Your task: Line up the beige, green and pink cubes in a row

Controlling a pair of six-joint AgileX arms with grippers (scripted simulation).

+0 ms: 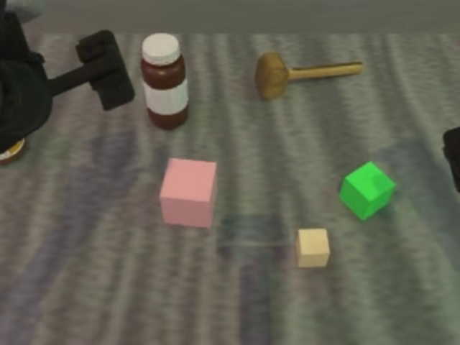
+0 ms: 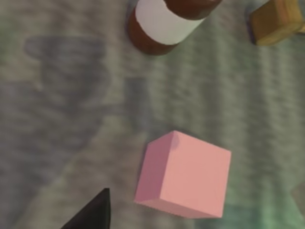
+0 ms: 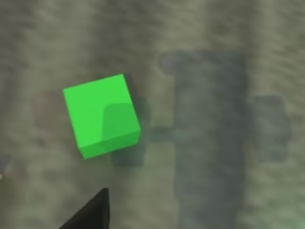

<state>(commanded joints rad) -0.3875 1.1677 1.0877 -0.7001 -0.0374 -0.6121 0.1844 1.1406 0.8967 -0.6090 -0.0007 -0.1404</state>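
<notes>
The pink cube [image 1: 188, 192] lies left of the table's middle, and it fills the lower centre of the left wrist view [image 2: 183, 175]. Right of it rests the green cube [image 1: 367, 190], turned at an angle, also in the right wrist view [image 3: 101, 114]. The small beige cube [image 1: 313, 247] sits nearer the front, between the two. My left gripper [image 1: 108, 70] hovers open at the back left, holding nothing; one fingertip [image 2: 97, 210] shows beside the pink cube. My right gripper [image 1: 453, 158] is at the right edge, open, one fingertip [image 3: 95, 210] showing apart from the green cube.
A brown bottle with a white cap [image 1: 164, 80] stands at the back, just right of my left gripper. A wooden mallet [image 1: 287, 72] lies at the back centre, its handle pointing right.
</notes>
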